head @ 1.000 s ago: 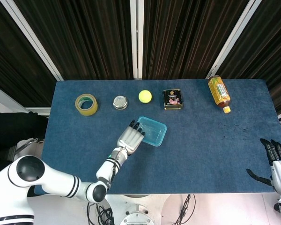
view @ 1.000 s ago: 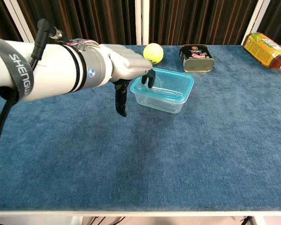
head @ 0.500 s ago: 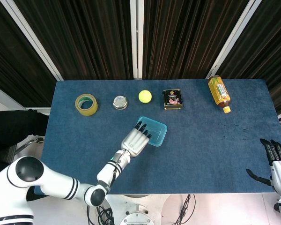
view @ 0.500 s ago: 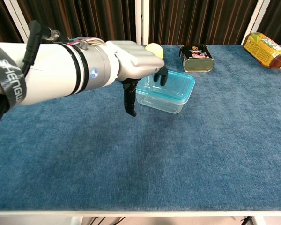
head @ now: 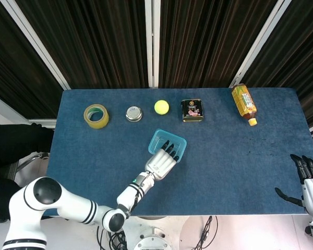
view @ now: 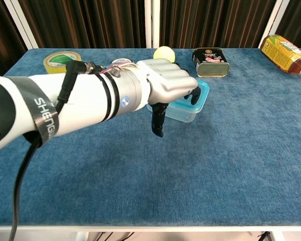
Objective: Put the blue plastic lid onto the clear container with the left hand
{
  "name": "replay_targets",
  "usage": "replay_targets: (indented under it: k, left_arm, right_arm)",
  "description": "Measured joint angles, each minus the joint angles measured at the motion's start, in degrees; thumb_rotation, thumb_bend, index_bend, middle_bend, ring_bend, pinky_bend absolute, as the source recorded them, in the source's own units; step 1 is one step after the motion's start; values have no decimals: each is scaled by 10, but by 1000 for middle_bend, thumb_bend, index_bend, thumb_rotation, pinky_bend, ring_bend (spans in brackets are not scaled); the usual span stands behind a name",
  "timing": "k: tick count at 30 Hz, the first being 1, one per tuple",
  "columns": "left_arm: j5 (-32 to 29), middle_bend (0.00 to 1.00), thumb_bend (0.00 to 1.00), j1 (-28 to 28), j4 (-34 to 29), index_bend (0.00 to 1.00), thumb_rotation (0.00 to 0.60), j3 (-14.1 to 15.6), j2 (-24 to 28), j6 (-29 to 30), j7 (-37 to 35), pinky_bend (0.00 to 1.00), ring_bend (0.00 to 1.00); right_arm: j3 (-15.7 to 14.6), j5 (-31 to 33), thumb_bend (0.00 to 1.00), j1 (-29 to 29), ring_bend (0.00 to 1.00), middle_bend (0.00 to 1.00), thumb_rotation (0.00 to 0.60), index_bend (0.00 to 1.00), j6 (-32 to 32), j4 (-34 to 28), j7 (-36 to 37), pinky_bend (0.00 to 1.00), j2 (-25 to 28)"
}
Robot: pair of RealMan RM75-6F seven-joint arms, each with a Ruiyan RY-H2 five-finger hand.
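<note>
The clear container stands at the table's middle, with the blue plastic lid lying on top of it. My left hand lies flat over the lid, fingers stretched across it and covering most of it. In the chest view the left hand hangs over the container with its fingertips bent down onto the lid's rim and the thumb pointing down beside the near wall. It holds nothing. My right hand rests at the table's near right edge, fingers spread and empty.
Along the far edge stand a tape roll, a round metal tin, a yellow ball, a dark can and a lying tea bottle. The blue table ends just in front of the right hand.
My left hand has slid to the right across the lid and now covers most of it. The right hand has not moved.
</note>
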Motion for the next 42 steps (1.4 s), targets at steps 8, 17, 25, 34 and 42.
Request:
replay_targets:
  k: [8,17,25,34,42]
  left_arm:
    - [-8,203,0,2,10,240,600,1,-10,-2,9,21,19]
    - [-4,203,0,10,-2,240,600,-11,5,-1,-4,21,18]
    - [39,203,0,59,-50,240,600,-31,82,12,-99,33,18]
    - [168,203,0,210,-86,239,600,-7,205,125,-253,30,18]
    - [338,32,0,373,-26,187,600,73,261,252,-387,0,0]
  right_arm:
    - [0,-1,77,2,0,94,600,0,-2,1,0,51,-1]
    - [1,0,77,2,0,94,600,0,-2,-2,-2,51,1]
    - [3,-2,78,7,0,94,600,0,-6,-1,4,51,12]
    - [8,-2,78,30,0,89,600,0,-37,7,21,51,11]
    - [12,3,78,43,0,0,600,0,-52,17,29,0,5]
